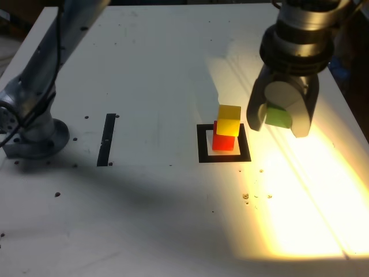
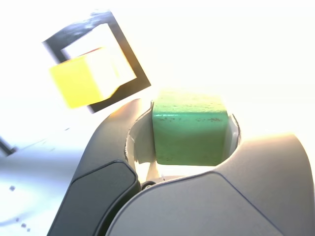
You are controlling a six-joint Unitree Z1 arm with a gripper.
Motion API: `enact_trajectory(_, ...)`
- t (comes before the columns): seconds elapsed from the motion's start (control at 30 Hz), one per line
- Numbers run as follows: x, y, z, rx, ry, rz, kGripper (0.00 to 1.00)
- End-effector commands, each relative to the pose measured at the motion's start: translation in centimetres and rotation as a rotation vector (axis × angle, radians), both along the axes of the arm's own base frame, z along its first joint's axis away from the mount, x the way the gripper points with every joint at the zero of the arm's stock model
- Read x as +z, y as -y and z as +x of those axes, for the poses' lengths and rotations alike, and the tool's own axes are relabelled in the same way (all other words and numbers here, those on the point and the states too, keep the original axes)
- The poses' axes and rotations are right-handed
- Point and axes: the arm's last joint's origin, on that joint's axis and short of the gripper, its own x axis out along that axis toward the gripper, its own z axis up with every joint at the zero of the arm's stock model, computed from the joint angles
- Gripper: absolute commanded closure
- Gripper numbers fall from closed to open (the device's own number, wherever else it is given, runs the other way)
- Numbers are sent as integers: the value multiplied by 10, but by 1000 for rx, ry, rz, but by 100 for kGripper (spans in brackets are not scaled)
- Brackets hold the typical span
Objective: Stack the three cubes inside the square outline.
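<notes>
Three cubes: all were seen on or above the white table [image 1: 144, 63], two stacked and one carried.
Foreground: a bright wash of yellow light was cast across the table surface on the exterior view's right; small dark specks [image 1: 253, 196] were scattered just in front of the taped square.
Square outline [image 1: 203, 144]: the black tape frame with a white centre was laid near the middle of the table.
Red cube [image 1: 222, 142]: it was set inside the outline, on the white centre.
Yellow cube [image 1: 229, 120]: it was placed on top of the red cube, turned slightly askew and overhanging towards the exterior view's right; in the wrist view it [image 2: 83, 78] was seen above the outline [image 2: 135, 73].
Gripper [image 1: 279, 118]: it was held above the table just to the exterior view's right of the stack, apart from it, its jaws closed tight against the green cube.
Green cube [image 1: 278, 116]: it was gripped between the jaws, clear of the table; in the wrist view it [image 2: 189, 130] was framed closely by the dark fingers [image 2: 98, 172].
Tape strip [image 1: 107, 138]: a straight black strip was fixed well apart, to the exterior view's left of the outline.
Arm base [image 1: 31, 124]: the grey mount was stood at the exterior view's far left edge.
</notes>
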Motion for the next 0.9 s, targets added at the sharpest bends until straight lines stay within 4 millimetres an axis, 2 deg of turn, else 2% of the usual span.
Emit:
enact_trajectory(0.0,12,-6,-12,34,1,1,67)
enact_trajectory(0.13,19,-15,-27,107,-11,-8,67)
enact_trajectory(0.37,19,-26,-40,183,-51,-41,67)
enact_trajectory(0.87,0,-49,-46,245,-130,-73,67)
